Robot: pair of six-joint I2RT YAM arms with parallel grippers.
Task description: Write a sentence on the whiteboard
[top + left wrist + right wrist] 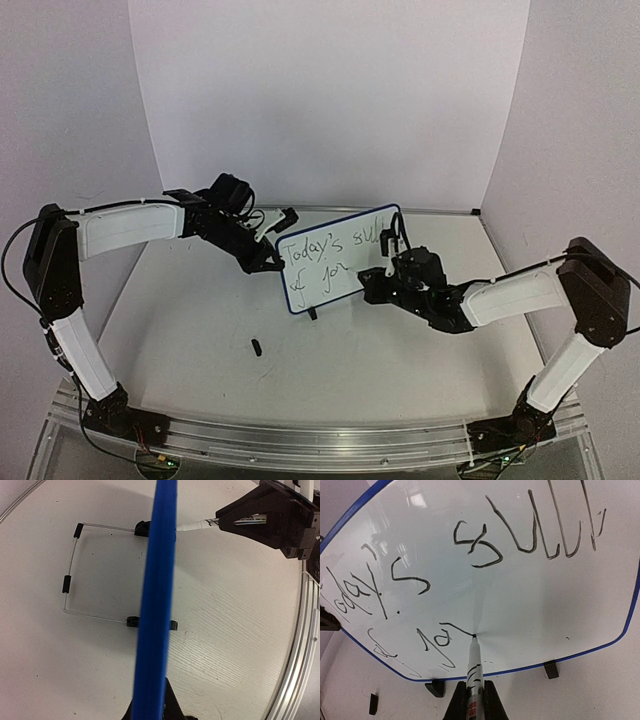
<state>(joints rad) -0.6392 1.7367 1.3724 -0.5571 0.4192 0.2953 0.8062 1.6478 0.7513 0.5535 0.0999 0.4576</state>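
The whiteboard (pixel 352 278), blue-rimmed, stands upright on the table on black clip feet (pixel 551 670). My left gripper (pixel 272 256) is shut on its left edge; the left wrist view shows the blue rim (pixel 157 605) edge-on between that gripper's (pixel 152 707) jaws. The sentence (pixel 325 245) is black handwriting in two lines, "Today's sull" above and a partly written line below (pixel 432 642). My right gripper (pixel 473 705) is shut on a white marker (pixel 474 672), whose tip touches the board at the end of the lower line's last stroke.
A small black marker cap (pixel 257 347) lies on the table in front of the board. The thin wire stand (pixel 70 585) juts out behind the board. White walls close in the back and both sides.
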